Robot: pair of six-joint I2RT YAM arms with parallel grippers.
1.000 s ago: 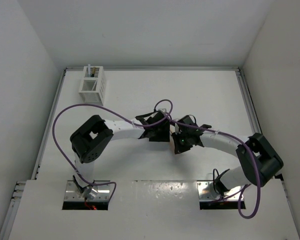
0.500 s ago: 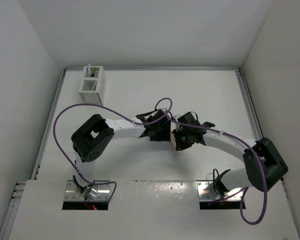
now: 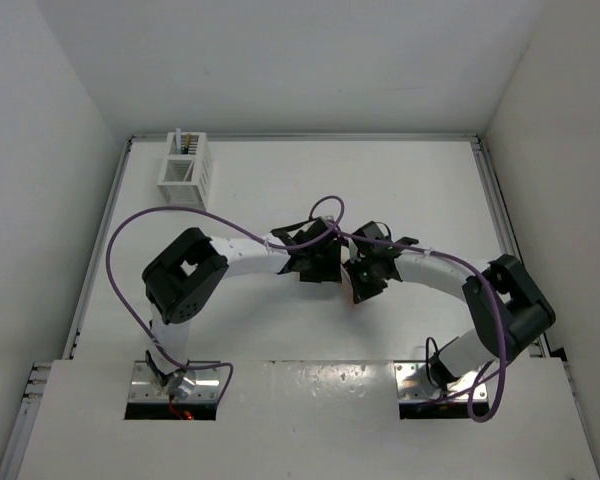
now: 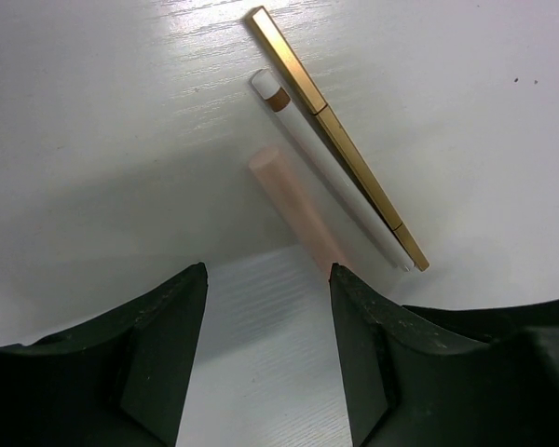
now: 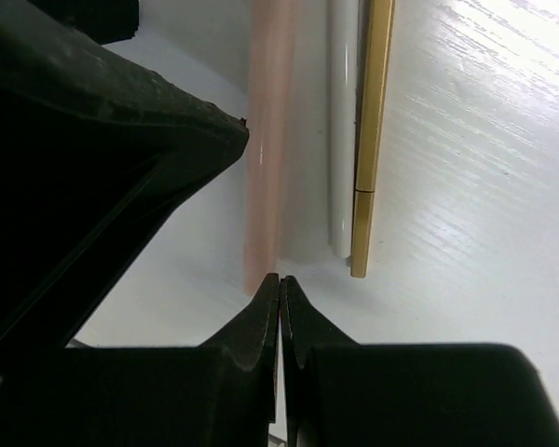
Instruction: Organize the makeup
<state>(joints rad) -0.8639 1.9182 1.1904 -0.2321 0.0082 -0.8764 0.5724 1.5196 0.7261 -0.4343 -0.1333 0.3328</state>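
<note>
Three makeup sticks lie side by side on the white table under both wrists: a salmon pink stick (image 4: 298, 214), a white stick (image 4: 331, 172) with a brown band, and a gold stick (image 4: 340, 144). My left gripper (image 4: 268, 272) hovers open just short of the pink stick's near end, nothing between its fingers. My right gripper (image 5: 279, 277) is shut, its tips resting right at the end of the pink stick (image 5: 265, 140), beside the white stick (image 5: 343, 121) and gold stick (image 5: 373, 130). In the top view the arms partly hide the sticks.
A white slatted box (image 3: 185, 172) stands at the table's back left with several sticks upright in it. Both wrists crowd together mid-table, and the left gripper's black finger (image 5: 93, 140) fills the right wrist view's upper left. Purple cables (image 3: 130, 230) loop over both arms.
The right gripper has closed the last bit and its wrist has shifted slightly toward the left gripper, the right elbow swinging inward. The left arm has not moved.
</note>
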